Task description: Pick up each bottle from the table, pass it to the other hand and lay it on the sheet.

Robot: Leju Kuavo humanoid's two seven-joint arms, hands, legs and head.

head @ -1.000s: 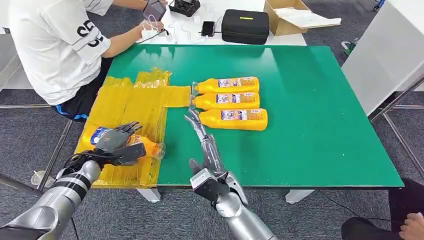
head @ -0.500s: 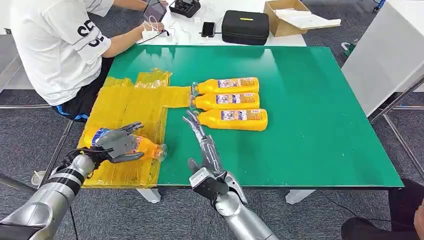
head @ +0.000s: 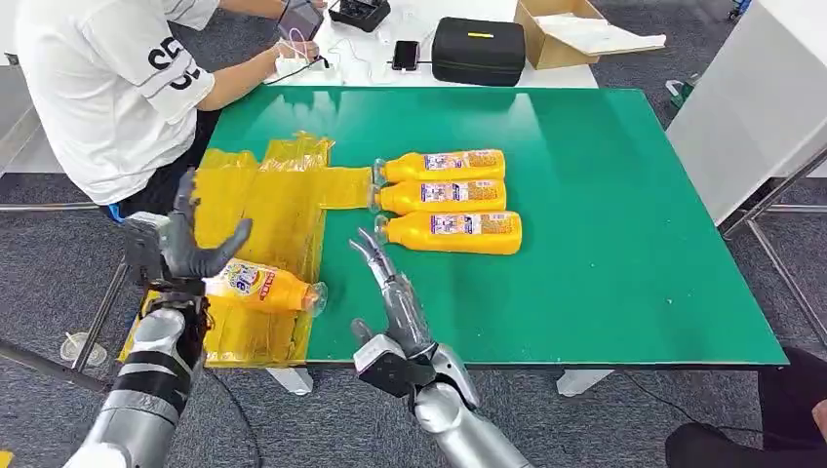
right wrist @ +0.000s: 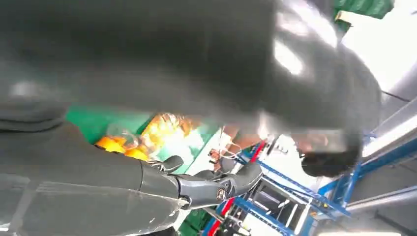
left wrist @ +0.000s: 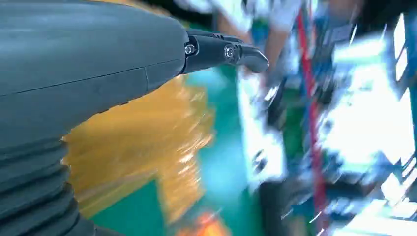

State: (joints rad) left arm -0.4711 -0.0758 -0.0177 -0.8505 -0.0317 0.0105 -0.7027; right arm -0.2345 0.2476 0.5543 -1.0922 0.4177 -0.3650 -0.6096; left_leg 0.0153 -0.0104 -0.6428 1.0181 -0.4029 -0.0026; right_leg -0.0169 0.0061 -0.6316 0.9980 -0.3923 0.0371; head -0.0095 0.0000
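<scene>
One orange bottle point(head: 265, 287) lies on its side on the yellow sheet point(head: 263, 210), near the sheet's front edge, cap toward the green table. My left hand point(head: 185, 242) is raised just behind and left of it, fingers spread, holding nothing. Three more orange bottles point(head: 444, 166) point(head: 442, 196) point(head: 452, 232) lie side by side mid-table. My right hand point(head: 388, 288) stretches flat over the table's front, fingers pointing toward the nearest of the three, holding nothing. The left wrist view is blurred, showing the sheet point(left wrist: 142, 142) beyond my thumb.
A person in a white shirt point(head: 107, 88) sits at the table's far left corner, close to the sheet. Behind the green table point(head: 605, 244) a white desk carries a black case point(head: 478, 51), a cardboard box point(head: 556, 29) and a phone.
My left hand has lifted up and back from over the bottle on the sheet, fingers still spread. My right hand has drawn slightly back toward the table's front edge.
</scene>
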